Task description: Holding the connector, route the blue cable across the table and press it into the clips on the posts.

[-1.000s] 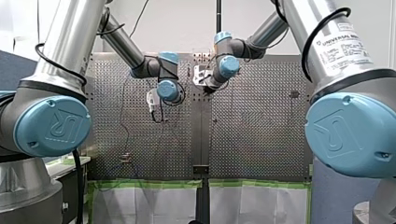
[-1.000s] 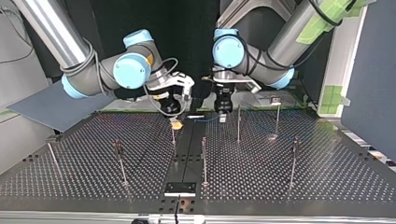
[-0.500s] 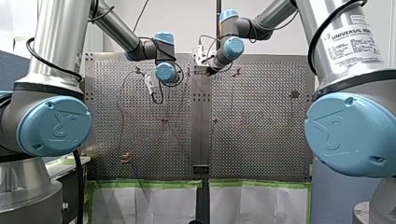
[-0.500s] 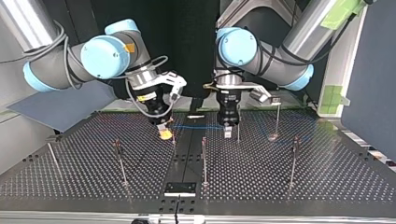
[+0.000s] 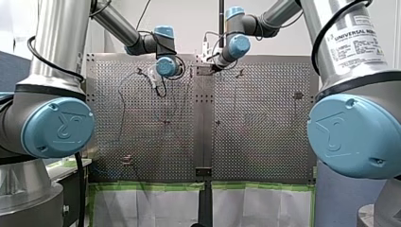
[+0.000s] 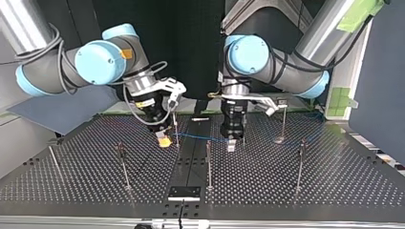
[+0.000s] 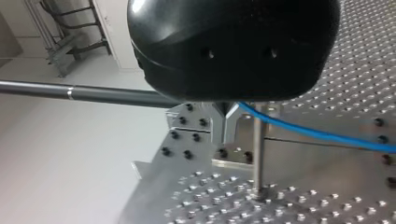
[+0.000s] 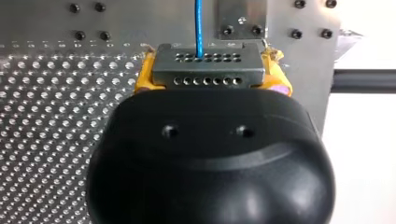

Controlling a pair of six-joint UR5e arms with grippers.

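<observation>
- Clamping the connector (image 8: 208, 69) in my right gripper (image 6: 164, 141), with the yellow pads (image 8: 144, 77) pressed against its two short ends.
- Holding the connector's long axis crosswise to the gripper, pad to pad, with the holed face turned back toward the wrist.
- Carrying the blue cable (image 8: 199, 28) out of the connector's holed face, straight ahead of the gripper.
- Pinching the cable farther along in my left gripper (image 6: 231, 143), closed on it. In the left wrist view, leading it off sideways from the tip, past a post (image 7: 258, 154).
- Stretching the cable roughly level across the top view's middle, above the perforated table (image 6: 310, 191), from one gripper to the other.
- Working among obstacles: one post just beside my right gripper, one just beside my left gripper, and a third between them, nearer the camera, its top near the cable.
- Not showing whether the cable is seated in any clip.
</observation>
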